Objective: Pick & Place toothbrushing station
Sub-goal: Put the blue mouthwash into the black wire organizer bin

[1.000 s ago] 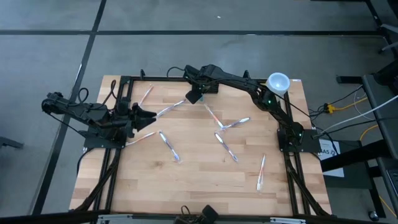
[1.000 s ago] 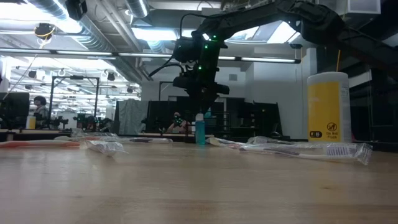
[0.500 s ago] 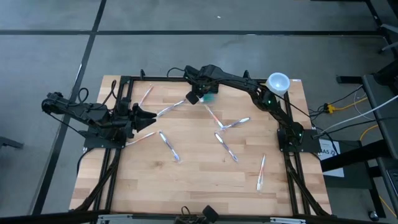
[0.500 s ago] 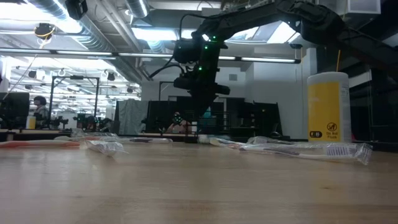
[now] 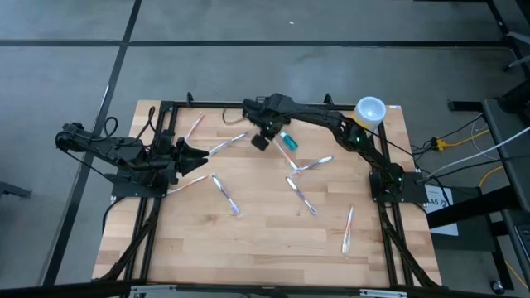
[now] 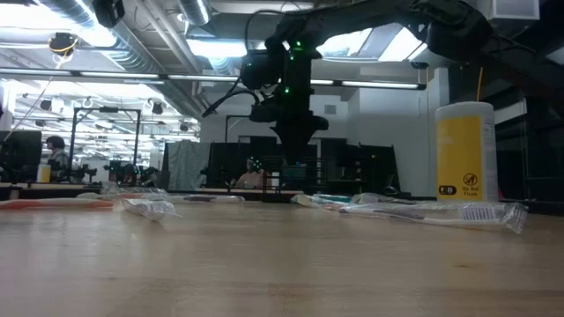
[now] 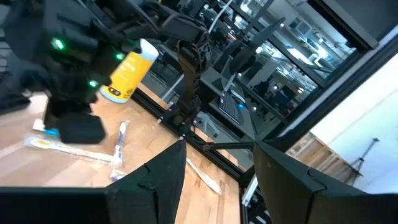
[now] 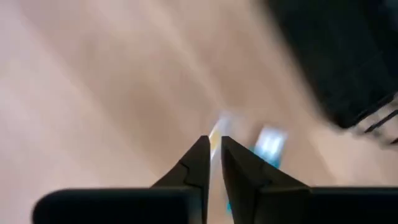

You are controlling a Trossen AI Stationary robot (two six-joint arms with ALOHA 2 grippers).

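Near the table's far edge, my right gripper [image 8: 212,163] hangs over the wood with its fingers almost together and nothing between them. Just beside it is a dark block [image 5: 259,142]; I cannot tell whether they touch, but it is not clamped. A teal tube [image 5: 287,141] lies close by among the wrapped toothbrushes [image 5: 302,195]. The wipes canister stands well apart at the far right corner.

My left gripper [image 5: 195,155] waits at the left edge with its fingers apart.

I judge this as the pick step, with no grasp made. Next I would spread the right fingers, line them up across the tube, come down and close.
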